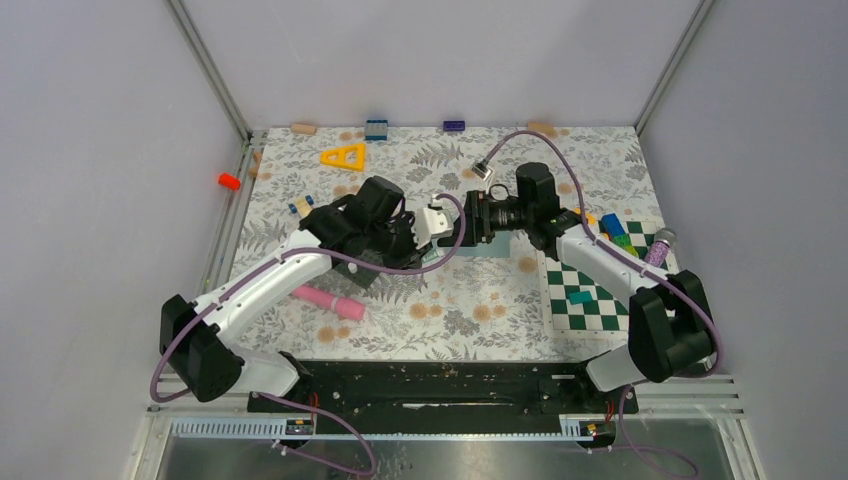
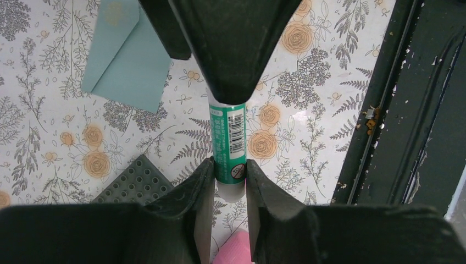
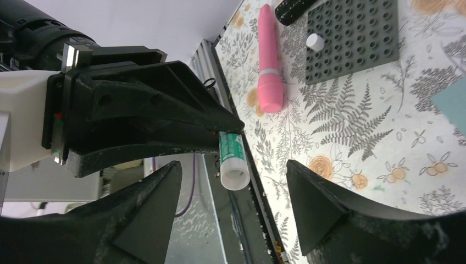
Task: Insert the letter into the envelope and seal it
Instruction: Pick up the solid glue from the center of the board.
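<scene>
The left gripper (image 2: 229, 168) pinches a green glue stick (image 2: 228, 129) by its barrel, holding it above the floral table (image 2: 308, 110). The right gripper (image 3: 233, 184) is spread wide, with 1 finger on each side of the stick's white end, not gripping it. The teal envelope (image 2: 129, 60) lies flat on the table mid-scene, below the 2 grippers and near a grey studded baseplate (image 2: 137, 184).
</scene>
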`<state>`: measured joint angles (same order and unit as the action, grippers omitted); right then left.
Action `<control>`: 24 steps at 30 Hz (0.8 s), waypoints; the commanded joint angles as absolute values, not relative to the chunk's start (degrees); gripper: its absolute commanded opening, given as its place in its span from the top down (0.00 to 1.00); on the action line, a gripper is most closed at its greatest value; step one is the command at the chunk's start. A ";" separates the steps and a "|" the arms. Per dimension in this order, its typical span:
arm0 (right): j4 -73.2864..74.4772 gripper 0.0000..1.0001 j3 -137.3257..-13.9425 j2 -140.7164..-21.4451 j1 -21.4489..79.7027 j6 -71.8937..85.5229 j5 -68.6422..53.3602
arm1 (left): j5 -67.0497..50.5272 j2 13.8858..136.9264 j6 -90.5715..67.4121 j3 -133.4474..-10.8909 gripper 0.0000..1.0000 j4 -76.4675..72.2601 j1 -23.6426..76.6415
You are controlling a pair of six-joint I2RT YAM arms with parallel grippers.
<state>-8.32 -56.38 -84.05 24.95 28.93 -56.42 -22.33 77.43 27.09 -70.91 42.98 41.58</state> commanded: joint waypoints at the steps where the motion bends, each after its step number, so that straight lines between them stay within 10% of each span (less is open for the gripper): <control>1: -15.27 0.25 -55.19 -85.64 24.85 35.25 -61.02 | -21.69 77.69 27.55 -73.36 0.90 41.84 41.96; 15: -6.72 0.32 -57.34 -87.15 28.36 28.17 -60.48 | -21.14 78.30 27.07 -73.65 0.92 41.71 42.59; 24: -4.22 0.54 -58.33 -87.40 28.97 25.75 -60.10 | -21.83 78.22 26.89 -73.17 0.92 41.40 42.69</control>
